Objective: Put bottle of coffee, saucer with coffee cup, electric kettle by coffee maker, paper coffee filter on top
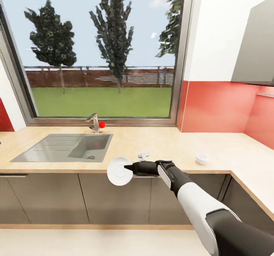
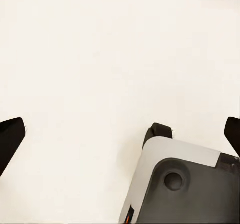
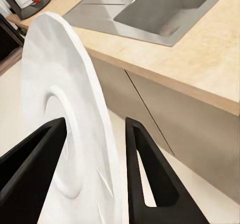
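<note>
Before the kitchen countertop (image 1: 160, 141), right end effector (image 1: 127, 168) gripping the saucer (image 1: 118, 171), left spread open.

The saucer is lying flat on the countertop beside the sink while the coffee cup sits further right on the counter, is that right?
Not quite. The saucer isn't on the countertop; the right gripper holds it on edge, off the counter's front, as the head view shows. The coffee cup does sit further right.
</note>
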`<state>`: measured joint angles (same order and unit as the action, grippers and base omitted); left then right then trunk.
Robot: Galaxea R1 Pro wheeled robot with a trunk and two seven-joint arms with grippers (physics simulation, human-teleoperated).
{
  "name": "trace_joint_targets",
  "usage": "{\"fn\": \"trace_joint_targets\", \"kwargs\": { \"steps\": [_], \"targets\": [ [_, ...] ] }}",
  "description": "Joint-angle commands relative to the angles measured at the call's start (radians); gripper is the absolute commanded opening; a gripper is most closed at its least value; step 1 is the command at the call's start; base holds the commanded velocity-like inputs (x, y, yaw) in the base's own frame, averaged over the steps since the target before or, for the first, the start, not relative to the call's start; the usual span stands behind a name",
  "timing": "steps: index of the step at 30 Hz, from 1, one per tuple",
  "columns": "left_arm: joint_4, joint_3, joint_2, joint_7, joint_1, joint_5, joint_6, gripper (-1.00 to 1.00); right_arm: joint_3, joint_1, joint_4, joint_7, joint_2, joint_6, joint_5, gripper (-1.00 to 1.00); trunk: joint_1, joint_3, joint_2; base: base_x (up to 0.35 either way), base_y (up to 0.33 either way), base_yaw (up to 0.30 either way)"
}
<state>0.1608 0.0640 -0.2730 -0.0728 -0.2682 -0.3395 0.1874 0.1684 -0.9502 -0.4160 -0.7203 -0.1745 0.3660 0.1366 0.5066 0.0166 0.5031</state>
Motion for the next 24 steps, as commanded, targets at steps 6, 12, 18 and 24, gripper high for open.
{"fn": "trace_joint_targets", "kwargs": {
  "steps": [6, 12, 18, 24],
  "targets": [
    [-0.001, 0.007, 0.006, 0.001, 0.0, 0.018, 0.003, 1.0, 0.003, -0.001, -0.001, -0.001, 0.0, 0.011, 0.01, -1.0, 0.001, 0.002, 0.002, 0.201, 0.256, 0.0],
    [-0.001, 0.006, 0.01, 0.001, 0.0, 0.02, 0.003, 1.0, 0.002, -0.001, -0.004, 0.0, 0.0, 0.013, 0.011, -1.0, 0.001, 0.002, 0.002, 0.232, 0.258, 0.005],
    [-0.001, 0.006, 0.019, 0.006, 0.0, 0.02, 0.003, 1.0, 0.002, -0.001, -0.004, 0.001, 0.0, 0.013, 0.011, -1.0, 0.001, 0.002, 0.002, 0.234, 0.258, 0.203],
    [-0.001, 0.005, 0.025, 0.008, 0.0, 0.02, -0.031, 1.0, 0.0, -0.001, -0.005, 0.001, 0.0, 0.013, 0.011, -1.0, 0.001, 0.002, 0.002, 0.238, 0.256, 0.278]
  ]
}}
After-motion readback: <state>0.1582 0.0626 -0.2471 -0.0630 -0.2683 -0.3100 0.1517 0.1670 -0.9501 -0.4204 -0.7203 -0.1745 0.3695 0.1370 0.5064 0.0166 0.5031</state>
